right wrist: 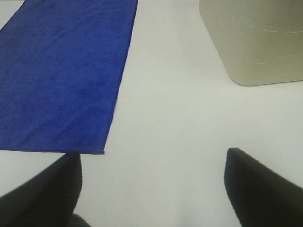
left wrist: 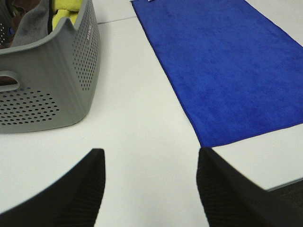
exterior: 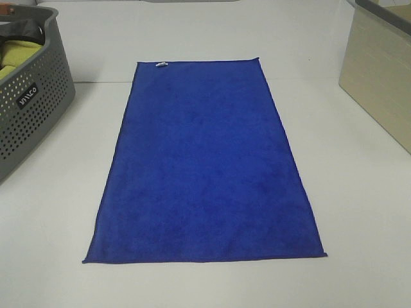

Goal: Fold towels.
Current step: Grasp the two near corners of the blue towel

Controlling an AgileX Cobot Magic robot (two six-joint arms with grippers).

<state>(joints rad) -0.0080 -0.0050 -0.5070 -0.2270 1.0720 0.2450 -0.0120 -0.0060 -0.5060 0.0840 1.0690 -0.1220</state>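
A royal-blue towel lies spread flat in one layer in the middle of the white table. Its long sides run away from the robot and one short edge is nearest it. The pile is plush and even, with only faint lighter and darker patches in the nap and no visible folds or wrinkles. A darker stitched hem runs round the edge, and both near corners stick out a little. A small white tag sits at the far left corner.

On the left of the table, well apart from the towel, stands a grey perforated laundry basket. It holds a yellow-green cloth and a grey cloth. Something darker lies beside them, possibly more fabric, but it is cut off at the frame edge. On the right stands a beige bin, also clear of the towel.

The left hand is open and holds nothing. Its two dark fingers are wide apart over bare table, just beside the towel's near left corner. The right hand is also open and holds nothing. It hangs over bare table by the near right corner, with one finger close to that corner. Neither hand touches the table.
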